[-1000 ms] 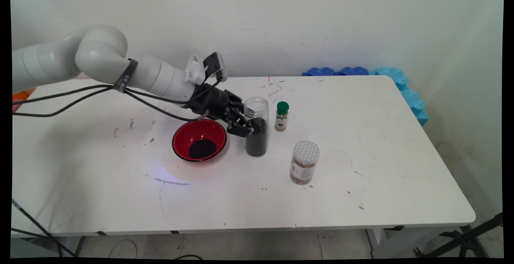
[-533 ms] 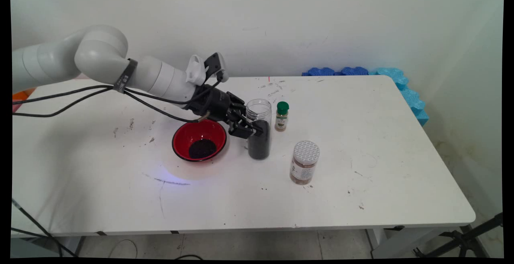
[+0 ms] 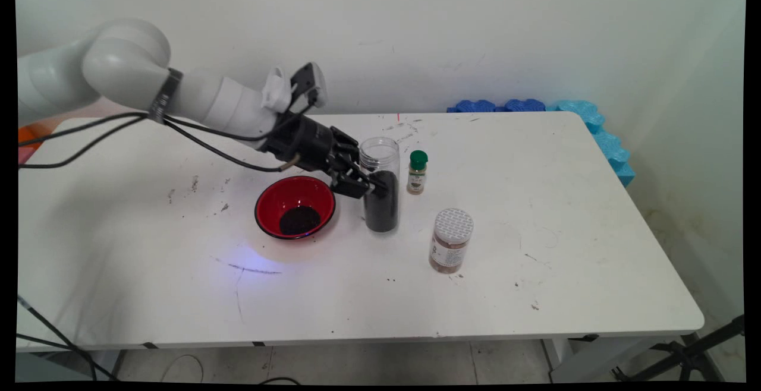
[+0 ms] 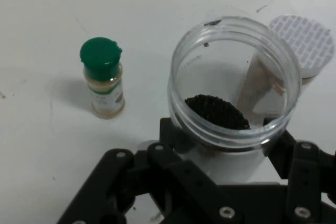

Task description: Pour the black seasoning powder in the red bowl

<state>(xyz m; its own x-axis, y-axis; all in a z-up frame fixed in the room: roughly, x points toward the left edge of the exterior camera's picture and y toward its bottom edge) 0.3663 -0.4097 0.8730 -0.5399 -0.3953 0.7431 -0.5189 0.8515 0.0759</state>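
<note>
One clear jar (image 3: 380, 186) of black grains, clamped in my hand (image 3: 371, 188), now hangs lifted beside the red bowl (image 3: 295, 207).

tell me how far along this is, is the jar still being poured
Not done yet, though a heap of black grains lies in the red bowl. In hand: the gripper is shut on the open jar, upright beside the bowl, still over half full. The green-capped bottle and white-lidded jar stand closed.

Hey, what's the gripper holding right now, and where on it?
The gripper clamps the clear open jar of black grains around its middle, one finger on each side.
</note>
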